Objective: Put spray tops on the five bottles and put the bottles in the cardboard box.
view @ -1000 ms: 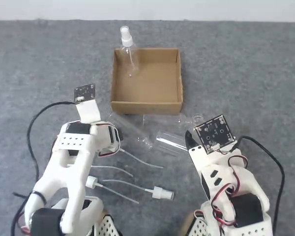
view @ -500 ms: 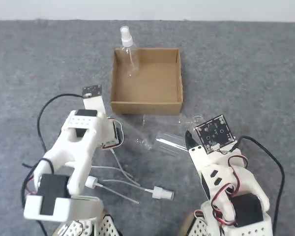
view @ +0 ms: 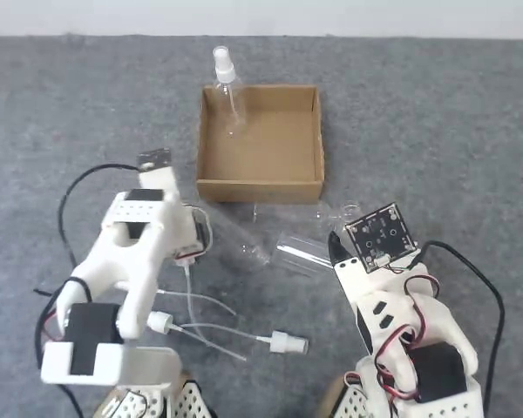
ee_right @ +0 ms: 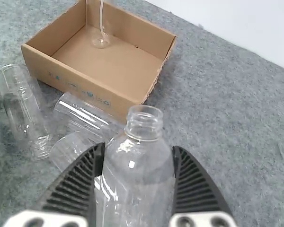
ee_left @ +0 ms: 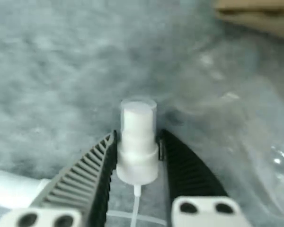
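The cardboard box [view: 260, 187] sits open-topped on the grey bench [view: 436, 131]. In its far corner, on the left arm's side, a capped bottle [view: 229, 91] stands upright with its spray head uppermost and its long axis vertical.

The left tool [ee_left: 137, 142] is drawn in narrow around a white spray top [ee_left: 138, 137] and grips it at the collar. The top's head points away from the wrist. Its thin dip tube [ee_left: 135, 203] runs back between the fingers, so the long axis lies along the tool. In the high view this arm is off the box's near left corner.

The right tool [ee_right: 137, 151] clasps a clear held bottle [ee_right: 143, 125] by the body. The open neck points toward the box's near wall, and the long axis runs from the wrist toward the box.

Three more bare bottles lie on their sides between the tools and the box's near wall. The slanted bottle [ee_right: 23, 111] lies at an angle to that wall. The middle bottle [ee_right: 85, 116] and the nearest bottle [ee_right: 71, 149] lie close together beside it.

Three loose spray tops, first loose top [view: 161, 322], second loose top [view: 288, 342] and third loose top, lie flat well on the near side of the box. Their tubes run roughly parallel to its near wall.
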Controlling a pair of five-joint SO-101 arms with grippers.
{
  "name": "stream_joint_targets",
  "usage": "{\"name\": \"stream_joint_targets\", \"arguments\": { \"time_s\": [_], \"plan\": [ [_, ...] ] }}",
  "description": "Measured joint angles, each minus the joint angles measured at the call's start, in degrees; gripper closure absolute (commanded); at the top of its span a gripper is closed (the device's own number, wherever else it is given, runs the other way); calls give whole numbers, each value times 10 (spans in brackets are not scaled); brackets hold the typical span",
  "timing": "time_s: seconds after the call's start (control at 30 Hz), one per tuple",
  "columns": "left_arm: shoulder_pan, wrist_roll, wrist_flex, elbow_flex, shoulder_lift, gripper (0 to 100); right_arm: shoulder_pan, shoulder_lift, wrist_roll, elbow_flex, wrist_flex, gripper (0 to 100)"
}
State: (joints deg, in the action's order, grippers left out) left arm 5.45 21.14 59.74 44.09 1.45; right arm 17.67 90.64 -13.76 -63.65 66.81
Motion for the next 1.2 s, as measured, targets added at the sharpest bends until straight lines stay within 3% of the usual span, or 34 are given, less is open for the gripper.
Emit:
{"name": "stream_joint_targets", "arguments": {
  "time_s": [0.17,0.47,0.83,1.2],
  "plan": [
    [29,-1,1,-4,-1,825,0,0,0,0,0,968],
    [29,1,1,-4,-1,983,0,0,0,0,0,968],
    [30,-4,0,-7,1,988,0,0,0,0,0,968],
    [33,-11,17,34,215,988,0,0,0,0,0,969]
  ]
}}
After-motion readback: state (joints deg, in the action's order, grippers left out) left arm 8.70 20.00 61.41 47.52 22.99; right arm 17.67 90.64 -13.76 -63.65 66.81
